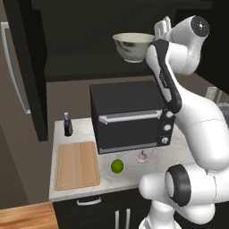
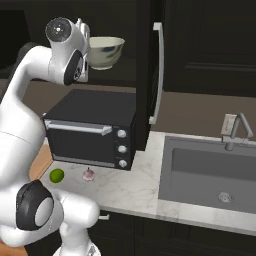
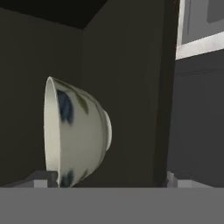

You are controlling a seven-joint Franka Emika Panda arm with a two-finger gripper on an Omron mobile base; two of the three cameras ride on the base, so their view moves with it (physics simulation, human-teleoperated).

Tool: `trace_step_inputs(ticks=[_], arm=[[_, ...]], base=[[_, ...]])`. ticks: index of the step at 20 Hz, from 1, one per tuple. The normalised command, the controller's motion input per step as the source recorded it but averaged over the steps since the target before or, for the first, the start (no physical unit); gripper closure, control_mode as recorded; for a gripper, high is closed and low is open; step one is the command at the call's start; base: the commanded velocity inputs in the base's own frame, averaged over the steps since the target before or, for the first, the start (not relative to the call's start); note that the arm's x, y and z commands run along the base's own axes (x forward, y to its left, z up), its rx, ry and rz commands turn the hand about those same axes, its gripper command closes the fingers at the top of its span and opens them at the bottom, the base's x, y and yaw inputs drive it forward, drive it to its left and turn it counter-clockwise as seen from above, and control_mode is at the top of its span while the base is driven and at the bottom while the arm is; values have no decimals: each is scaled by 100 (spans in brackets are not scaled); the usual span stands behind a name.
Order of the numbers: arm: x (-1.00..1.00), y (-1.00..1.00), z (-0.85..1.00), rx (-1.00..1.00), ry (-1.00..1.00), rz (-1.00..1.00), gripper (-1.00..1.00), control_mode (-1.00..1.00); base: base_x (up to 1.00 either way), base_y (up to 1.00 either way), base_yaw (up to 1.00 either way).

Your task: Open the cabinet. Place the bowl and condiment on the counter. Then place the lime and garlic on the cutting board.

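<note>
The tall black cabinet [image 1: 27, 67] stands open, its right door [image 2: 150, 75] swung out. The cream bowl [image 1: 133, 46] sits upright inside it, above the toaster oven. My gripper [image 1: 163, 27] is at the bowl's right side, open, with nothing between its fingers. In the hand view the bowl [image 3: 74, 135] lies just past the gripper [image 3: 107, 180], its rim close to the left fingertip [image 3: 46, 178]. The purple condiment [image 1: 68, 124] stands on the counter [image 1: 165, 156] behind the cutting board [image 1: 77, 164]. The lime [image 1: 117, 166] and garlic [image 1: 142, 157] lie on the counter in front of the oven.
A black toaster oven [image 1: 129, 116] takes up the middle of the counter under the cabinet. To the right lie a sink [image 2: 210, 175] and a faucet [image 2: 237, 130]. The open left door's handle [image 1: 13, 67] hangs at the far left.
</note>
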Motion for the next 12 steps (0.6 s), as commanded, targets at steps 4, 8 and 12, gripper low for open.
trace_step_inputs(ticks=[4, 8, 12], arm=[[33, 5, 11, -1, 0, 11, -100, -100], [32, -10, 0, 0, 8, 15, -100, -100], [43, -6, 0, 0, 1, 7, -100, -100]], base=[[0, 0, 0], [0, 0, 0], [0, 0, 0]])
